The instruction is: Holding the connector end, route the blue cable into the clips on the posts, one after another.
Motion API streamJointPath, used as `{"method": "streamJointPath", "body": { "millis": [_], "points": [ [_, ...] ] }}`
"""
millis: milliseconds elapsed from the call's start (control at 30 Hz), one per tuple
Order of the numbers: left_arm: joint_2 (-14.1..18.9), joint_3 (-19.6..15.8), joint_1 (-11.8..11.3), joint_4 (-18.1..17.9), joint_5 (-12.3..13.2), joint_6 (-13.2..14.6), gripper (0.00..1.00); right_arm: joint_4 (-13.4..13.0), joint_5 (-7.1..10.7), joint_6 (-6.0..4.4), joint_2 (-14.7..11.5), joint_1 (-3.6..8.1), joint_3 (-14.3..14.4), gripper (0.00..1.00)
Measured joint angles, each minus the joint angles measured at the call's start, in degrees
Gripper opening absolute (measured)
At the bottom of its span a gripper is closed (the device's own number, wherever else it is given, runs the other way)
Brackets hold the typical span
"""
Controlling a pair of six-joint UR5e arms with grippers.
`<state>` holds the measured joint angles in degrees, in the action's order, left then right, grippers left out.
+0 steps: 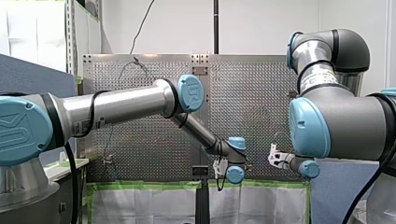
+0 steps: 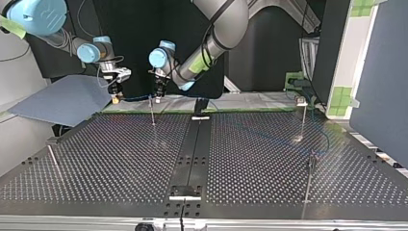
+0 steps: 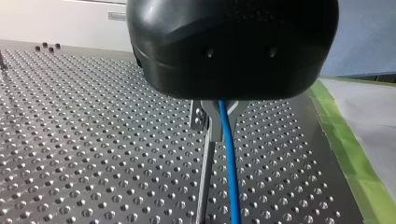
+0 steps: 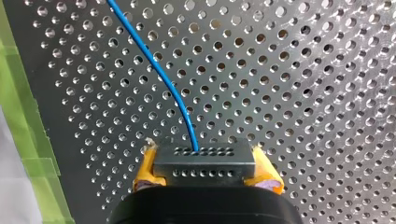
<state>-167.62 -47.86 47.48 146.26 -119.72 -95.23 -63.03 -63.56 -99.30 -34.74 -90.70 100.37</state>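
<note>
In the right wrist view my right gripper [image 4: 204,164] is shut, its yellow pads [image 4: 146,171] clamping a dark grey connector [image 4: 204,158]. The blue cable [image 4: 156,67] leaves the connector and curves away over the perforated table. My left gripper [image 3: 215,133] has its metal fingers shut on the blue cable [image 3: 229,177], right above a thin post [image 3: 204,186]. In the top view my right gripper [image 2: 115,97] hangs at the far left. My left gripper [image 2: 159,95] sits over the nearest post [image 2: 152,111], and the cable [image 2: 137,98] spans the gap between them.
Three more posts stand on the table: one at the top view's near left [image 2: 51,155] and two at its right [image 2: 303,120] [image 2: 309,179]. A dark centre rail [image 2: 190,154] splits the table. Green tape [image 3: 355,154] marks the table's edge. A blue-grey board [image 2: 62,101] lies beyond it.
</note>
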Motion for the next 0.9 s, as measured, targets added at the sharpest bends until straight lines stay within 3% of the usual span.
{"method": "streamJointPath", "body": {
  "millis": [233,900],
  "points": [
    [-0.01,0.03,-1.05,-0.13,0.91,-0.12,0.0,-0.08,0.01,-0.67,0.04,-0.2,-0.6,0.0],
    [0.01,1.58,-3.91,-0.52,2.13,-0.07,0.0,0.9,0.0,-0.81,0.22,-0.68,-4.15,0.0]
  ]
}}
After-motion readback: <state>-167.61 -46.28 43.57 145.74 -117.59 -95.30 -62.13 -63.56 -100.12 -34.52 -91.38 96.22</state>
